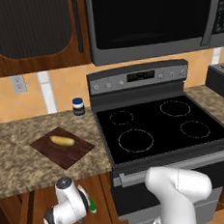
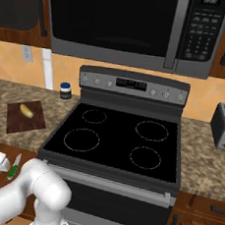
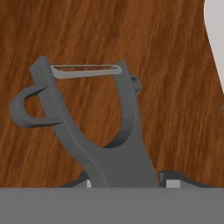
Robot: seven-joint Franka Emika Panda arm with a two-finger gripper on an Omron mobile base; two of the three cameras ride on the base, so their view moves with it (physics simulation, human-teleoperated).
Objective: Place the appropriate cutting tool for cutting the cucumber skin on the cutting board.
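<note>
One grey peeler (image 3: 107,144) is gripped in the pincer (image 3: 127,177), its forked head extending beyond the fingertips over the wooden bottom of an open drawer. One cucumber (image 1: 61,139) is seen on one cutting board (image 1: 74,151), on the table (image 1: 17,162) above the pincer, beside a stove (image 1: 159,126).

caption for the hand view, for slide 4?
Hand view: grey Y-shaped peeler rising between the gripper fingertips, blade uppermost, against dark wood grain.

The cucumber (image 1: 61,139) lies on the cutting board (image 1: 69,152), on the tabletop (image 1: 14,157) left of the stove (image 1: 159,126); a jar (image 1: 78,106) stands behind.
</note>
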